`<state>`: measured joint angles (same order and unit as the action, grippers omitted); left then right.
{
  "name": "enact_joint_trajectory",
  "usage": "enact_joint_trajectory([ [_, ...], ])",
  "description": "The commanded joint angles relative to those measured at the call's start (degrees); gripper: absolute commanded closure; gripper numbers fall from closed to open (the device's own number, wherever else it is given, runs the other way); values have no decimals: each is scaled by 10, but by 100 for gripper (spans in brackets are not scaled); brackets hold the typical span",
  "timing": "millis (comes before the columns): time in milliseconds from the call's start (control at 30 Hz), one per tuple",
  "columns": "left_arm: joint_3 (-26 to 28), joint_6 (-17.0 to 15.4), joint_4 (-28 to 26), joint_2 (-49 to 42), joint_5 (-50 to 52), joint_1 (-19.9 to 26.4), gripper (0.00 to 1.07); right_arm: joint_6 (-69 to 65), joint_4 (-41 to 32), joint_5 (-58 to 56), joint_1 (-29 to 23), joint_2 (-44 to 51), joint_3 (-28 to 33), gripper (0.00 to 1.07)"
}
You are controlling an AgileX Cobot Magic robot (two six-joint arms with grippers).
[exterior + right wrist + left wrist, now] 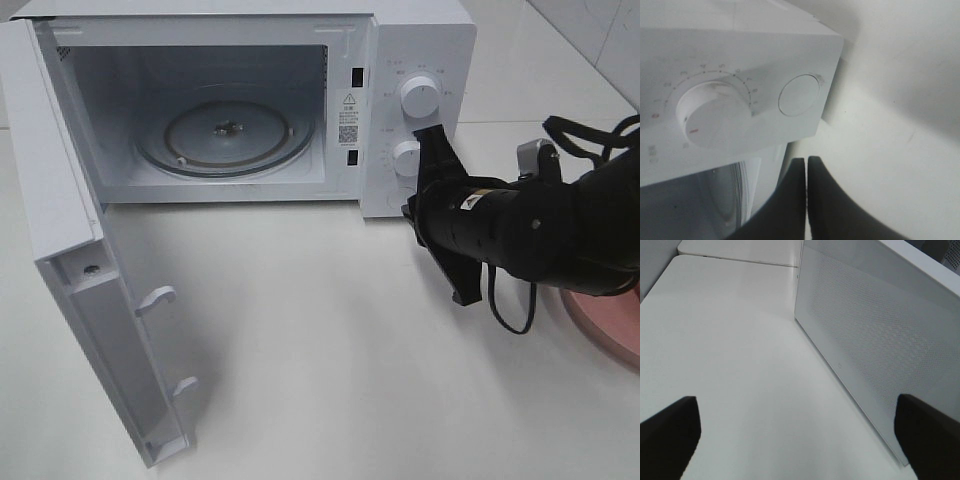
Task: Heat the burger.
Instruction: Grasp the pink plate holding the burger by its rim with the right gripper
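Finding: the microwave (420,40) fills the upper left of the high view. Its door (60,200) stands swung wide at the left edge, and the glass turntable (225,135) is bare.

Task item: the burger shows in no view. A pink plate (610,320) peeks out at the lower right edge, mostly behind my right arm. Whether the burger sits on it, I cannot tell.

Hands: my right gripper (428,135) has its fingers pressed together on nothing, tips just beside the lower knob (407,155) and, in the wrist view, near the round button (799,95). My left gripper (796,410) is spread wide and empty over the table (330,330), beside the door's perforated panel.

Judgement: the cavity is ready, so fetching the burger is the step in hand.

Recommendation: draw the right arm straight back from the panel without brushing either knob. Open the jaws only once clear. Keep the left hand off the door so it does not swing.
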<state>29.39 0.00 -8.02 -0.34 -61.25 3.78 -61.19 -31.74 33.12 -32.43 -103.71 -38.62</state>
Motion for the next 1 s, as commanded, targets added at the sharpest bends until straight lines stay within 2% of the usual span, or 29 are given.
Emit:
enact_joint_trajectory([
  [33, 0, 0, -1, -9, 5, 3, 9, 40, 25, -35, 1, 38, 19, 106],
  [267, 0, 0, -1, -9, 5, 3, 9, 132, 33, -115, 1, 84, 29, 105],
  [533, 0, 0, -1, -9, 5, 3, 9, 227, 74, -218, 1, 123, 29, 104],
  [600, 0, 0, -1, -9, 5, 3, 9, 258, 123, -271, 1, 130, 28, 104],
  [700, 0, 0, -1, -9, 5, 3, 9, 261, 137, -288, 1, 130, 28, 103],
  [767, 0, 0, -1, -9, 5, 3, 9, 281, 183, -337, 1, 130, 28, 102],
  [900, 0, 0, -1, -9, 5, 3, 9, 297, 226, -379, 1, 130, 28, 102],
  [967, 0, 0, -1, -9, 5, 3, 9, 316, 276, -457, 1, 130, 15, 101],
  [1000, 0, 0, -1, -9, 5, 3, 9, 316, 276, -457, 1, 130, 15, 101],
])
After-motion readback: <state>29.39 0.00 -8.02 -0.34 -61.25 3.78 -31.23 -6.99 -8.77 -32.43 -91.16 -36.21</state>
